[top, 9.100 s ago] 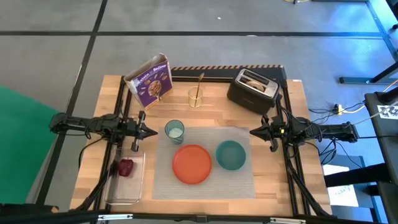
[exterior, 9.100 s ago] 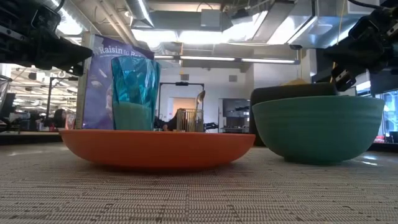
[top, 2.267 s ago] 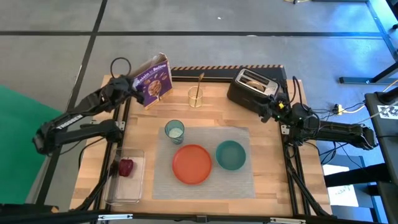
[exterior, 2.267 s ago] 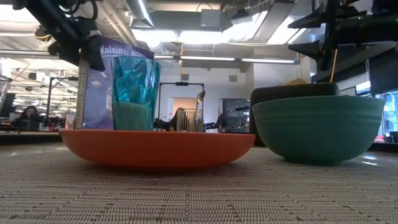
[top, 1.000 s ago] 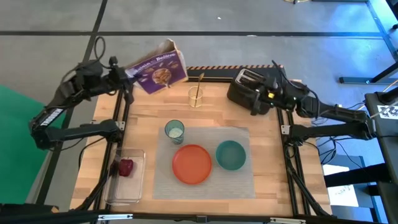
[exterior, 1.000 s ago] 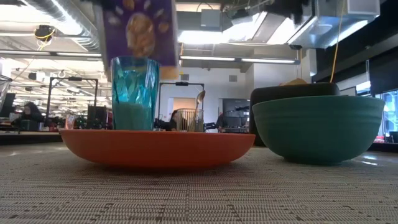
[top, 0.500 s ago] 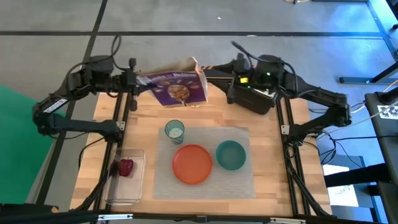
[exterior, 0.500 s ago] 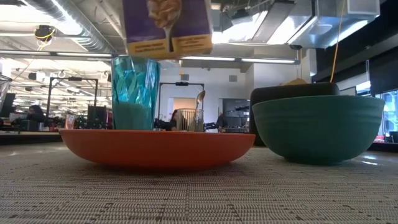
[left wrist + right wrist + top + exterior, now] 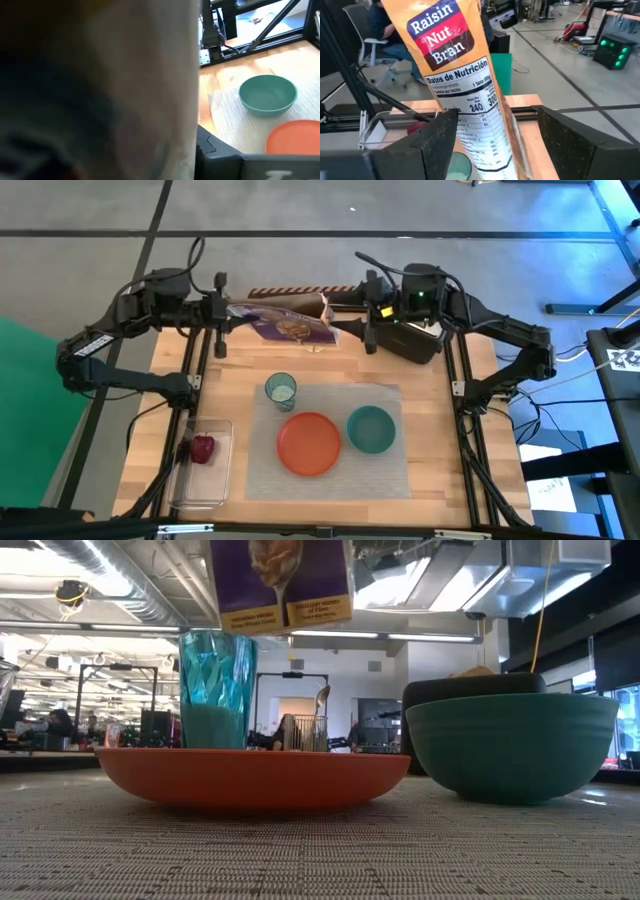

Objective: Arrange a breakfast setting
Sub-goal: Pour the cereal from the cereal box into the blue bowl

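My left gripper (image 9: 222,312) is shut on the purple cereal box (image 9: 285,323), which it holds in the air over the table's far part. The box's lower edge (image 9: 280,625) shows high above the cup. My right gripper (image 9: 497,117) is open. Its two fingers stand on either side of the box's orange narrow side (image 9: 465,85); whether they touch it I cannot tell. On the grey placemat (image 9: 385,475) rest the pale blue cup (image 9: 281,389), the orange plate (image 9: 308,444) and the teal bowl (image 9: 371,429). My left gripper holds the cereal box by its left end (image 9: 235,313), reaching in level from the table's left side. The box's blurred surface (image 9: 100,90) fills the left part of the wrist view and hides the fingers. The box is lifted clear of the table, roughly upright, its open top flap (image 9: 322,302) toward my right gripper.
The black toaster (image 9: 412,342) stands at the far right, under my right arm. A gold spoon (image 9: 322,700) stands in a wire holder (image 9: 300,730) behind the plate. A red fruit (image 9: 203,449) lies in a clear container (image 9: 200,490) at the near left.
My left gripper has carried the cereal box upward, and the box has swung round in the air. My right gripper has risen from beside the toaster and gone left to the box's right end, now open.
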Controlling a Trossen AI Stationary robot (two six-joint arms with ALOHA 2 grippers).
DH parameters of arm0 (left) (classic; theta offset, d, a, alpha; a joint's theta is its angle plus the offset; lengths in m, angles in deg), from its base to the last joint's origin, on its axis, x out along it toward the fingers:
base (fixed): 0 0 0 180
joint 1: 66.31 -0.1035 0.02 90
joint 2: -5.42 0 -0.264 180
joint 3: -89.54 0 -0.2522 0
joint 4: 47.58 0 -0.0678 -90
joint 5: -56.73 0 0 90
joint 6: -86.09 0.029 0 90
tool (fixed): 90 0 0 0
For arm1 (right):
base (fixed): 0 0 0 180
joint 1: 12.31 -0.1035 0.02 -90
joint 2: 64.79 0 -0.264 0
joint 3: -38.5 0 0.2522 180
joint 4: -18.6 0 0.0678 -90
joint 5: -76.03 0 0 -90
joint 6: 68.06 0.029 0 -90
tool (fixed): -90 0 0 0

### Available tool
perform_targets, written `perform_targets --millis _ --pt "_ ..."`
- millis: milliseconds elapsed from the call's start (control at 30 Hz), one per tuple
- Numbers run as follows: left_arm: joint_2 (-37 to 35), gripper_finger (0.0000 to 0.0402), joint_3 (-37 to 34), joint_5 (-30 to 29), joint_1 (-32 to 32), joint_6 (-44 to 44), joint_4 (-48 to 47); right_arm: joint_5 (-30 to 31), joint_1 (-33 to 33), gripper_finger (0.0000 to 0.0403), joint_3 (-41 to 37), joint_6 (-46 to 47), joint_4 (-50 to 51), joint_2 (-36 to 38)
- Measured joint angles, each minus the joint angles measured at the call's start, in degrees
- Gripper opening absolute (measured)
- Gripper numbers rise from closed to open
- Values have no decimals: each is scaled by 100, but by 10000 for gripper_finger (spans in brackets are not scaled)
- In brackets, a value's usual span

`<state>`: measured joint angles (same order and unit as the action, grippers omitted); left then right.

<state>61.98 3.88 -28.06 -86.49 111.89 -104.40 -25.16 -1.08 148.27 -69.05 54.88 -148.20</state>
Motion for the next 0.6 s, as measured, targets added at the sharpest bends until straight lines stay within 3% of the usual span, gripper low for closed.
perform_targets --millis 400,600 --pt "-72 7 -15 -103 -1 33 147 227 -76 269 0 -231 258 23" --pt "-135 7 -11 603 -4 30 908 459 -76 269 -10 -65 326 -174"
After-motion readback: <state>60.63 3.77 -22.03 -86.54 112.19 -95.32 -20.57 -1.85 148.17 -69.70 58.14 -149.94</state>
